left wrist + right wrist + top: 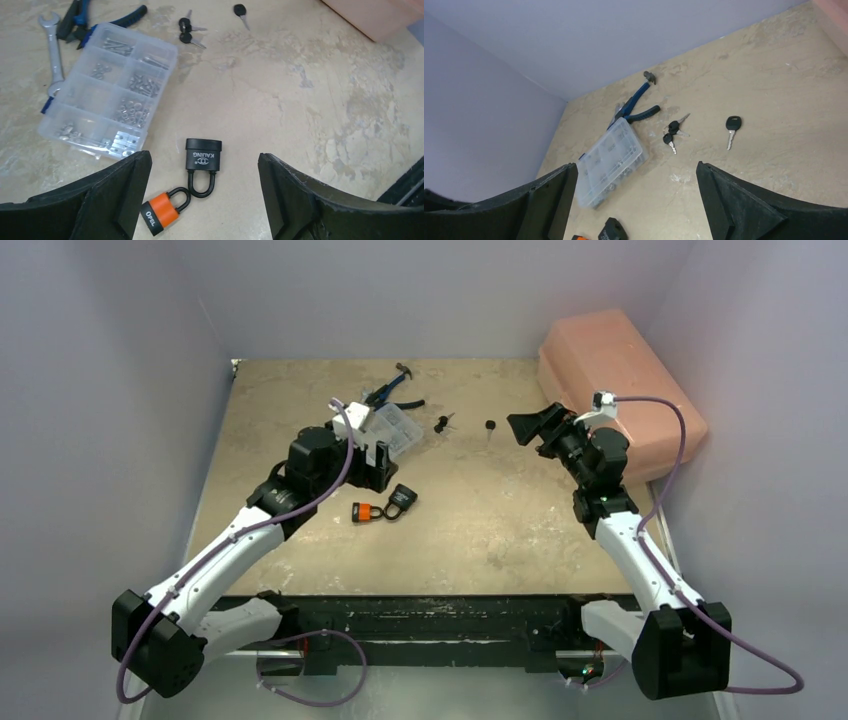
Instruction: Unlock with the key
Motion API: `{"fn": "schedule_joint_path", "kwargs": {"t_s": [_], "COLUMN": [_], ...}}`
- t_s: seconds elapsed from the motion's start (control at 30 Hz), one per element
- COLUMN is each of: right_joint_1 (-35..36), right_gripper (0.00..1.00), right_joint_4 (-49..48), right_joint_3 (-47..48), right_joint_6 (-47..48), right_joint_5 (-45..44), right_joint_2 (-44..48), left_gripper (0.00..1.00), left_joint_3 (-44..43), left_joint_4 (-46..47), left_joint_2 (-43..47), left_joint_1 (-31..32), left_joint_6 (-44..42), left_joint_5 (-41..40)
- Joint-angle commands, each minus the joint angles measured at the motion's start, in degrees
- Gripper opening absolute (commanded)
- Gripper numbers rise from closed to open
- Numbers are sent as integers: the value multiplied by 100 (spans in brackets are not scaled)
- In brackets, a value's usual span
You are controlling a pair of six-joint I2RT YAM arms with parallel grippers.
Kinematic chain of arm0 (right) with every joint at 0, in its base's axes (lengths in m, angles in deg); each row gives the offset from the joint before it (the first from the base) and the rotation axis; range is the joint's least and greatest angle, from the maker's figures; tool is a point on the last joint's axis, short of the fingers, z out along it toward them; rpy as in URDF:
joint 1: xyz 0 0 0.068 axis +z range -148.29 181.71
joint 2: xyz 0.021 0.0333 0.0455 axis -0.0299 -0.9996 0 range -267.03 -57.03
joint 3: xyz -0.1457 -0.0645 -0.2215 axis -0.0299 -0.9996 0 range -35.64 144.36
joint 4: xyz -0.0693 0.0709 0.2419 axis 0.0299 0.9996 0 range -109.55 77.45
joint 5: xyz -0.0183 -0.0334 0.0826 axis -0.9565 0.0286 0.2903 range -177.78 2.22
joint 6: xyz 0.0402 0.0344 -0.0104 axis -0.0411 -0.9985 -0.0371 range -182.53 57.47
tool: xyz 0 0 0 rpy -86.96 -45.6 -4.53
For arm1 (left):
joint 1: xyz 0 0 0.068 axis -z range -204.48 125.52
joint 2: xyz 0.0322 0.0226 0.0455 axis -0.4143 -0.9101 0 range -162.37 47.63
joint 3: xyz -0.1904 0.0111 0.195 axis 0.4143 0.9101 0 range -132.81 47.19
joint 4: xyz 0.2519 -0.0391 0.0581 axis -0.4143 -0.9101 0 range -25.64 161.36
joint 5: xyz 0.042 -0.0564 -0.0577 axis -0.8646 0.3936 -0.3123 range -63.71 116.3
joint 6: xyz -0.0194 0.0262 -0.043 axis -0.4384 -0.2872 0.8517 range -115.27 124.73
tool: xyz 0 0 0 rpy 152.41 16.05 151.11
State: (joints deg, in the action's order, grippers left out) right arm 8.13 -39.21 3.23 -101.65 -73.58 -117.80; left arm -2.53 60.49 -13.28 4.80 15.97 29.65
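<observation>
A black padlock (202, 155) and an orange padlock (161, 211) lie on the table with their shackles touching; both show in the top view (402, 498) (366, 511). A single black-headed key (732, 127) lies apart (490, 427), and three black-headed keys on a ring (672, 132) lie near the parts box (443, 421). My left gripper (205, 200) is open and empty, hovering well above the table. My right gripper (636, 200) is open and empty, raised to the right of the single key (527, 426).
A clear plastic parts box (107, 90) with small hardware sits behind the padlocks. Blue-handled pliers (636, 105) and a silver wrench (52, 50) lie behind it. A pink block (620, 380) stands at the back right. Walls close in the table.
</observation>
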Motion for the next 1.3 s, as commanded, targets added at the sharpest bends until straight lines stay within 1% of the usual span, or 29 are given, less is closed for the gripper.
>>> {"fn": "schedule_joint_path", "kwargs": {"t_s": [0.0, 0.03, 0.17, 0.23, 0.3, 0.37, 0.47, 0.57, 0.7, 0.8, 0.87, 0.97, 1.03, 1.13, 1.27], "right_joint_1": [0, -9, -17, -9, -14, -10, -11, -13, -9, 29, 262, 1048, 1424, 1863, 2440], "right_gripper": [99, 99, 99, 99, 99, 99, 99, 99, 99, 99, 99, 99, 99, 99, 99], "right_joint_4": [449, 603, 1175, 1045, 594, 517, 1040, 1973, 3019, 3266, 3349, 3761, 3935, 4060, 4198], "right_joint_3": [113, 143, 329, 257, 26, -1, 432, 1186, 2105, 2405, 2515, 2895, 3158, 3485, 3780], "right_joint_6": [-163, -318, -81, 34, 136, 303, 875, 1473, 1711, 1576, 1544, 1695, 1683, 1706, 2048], "right_joint_5": [-483, -581, -678, -645, -524, -350, -59, -346, -432, -135, -167, -1265, -1634, -1600, -1527], "right_joint_2": [43, 21, 37, 146, 230, 215, 29, -279, -752, -1033, -1209, -1586, -1934, -2426, -2942], "left_gripper": [83, 82, 81, 81, 81, 81, 81, 81, 80, 80, 80, 79, 78, 77, 75], "left_joint_3": [-13, -24, -65, -55, -60, -97, -84, -94, -100, -105, -101, -89, -61, 0, 17], "left_joint_4": [109, 97, 10, 0, -30, -88, -95, -98, -124, -138, -154, -161, -149, -111, -141], "left_joint_2": [-63, -77, -99, -82, -75, -56, 13, 34, 90, 137, 168, 208, 246, 345, 463], "left_joint_1": [282, 329, 423, 444, 460, 473, 482, 491, 491, 491, 491, 491, 491, 491, 491], "left_joint_6": [-165, -154, -138, -159, -175, -191, -184, -167, -145, -146, -152, -161, -181, -232, -288], "left_joint_5": [174, 122, -75, -66, -88, -180, -234, -279, -318, -520, -576, -669, -693, -811, -1236]}}
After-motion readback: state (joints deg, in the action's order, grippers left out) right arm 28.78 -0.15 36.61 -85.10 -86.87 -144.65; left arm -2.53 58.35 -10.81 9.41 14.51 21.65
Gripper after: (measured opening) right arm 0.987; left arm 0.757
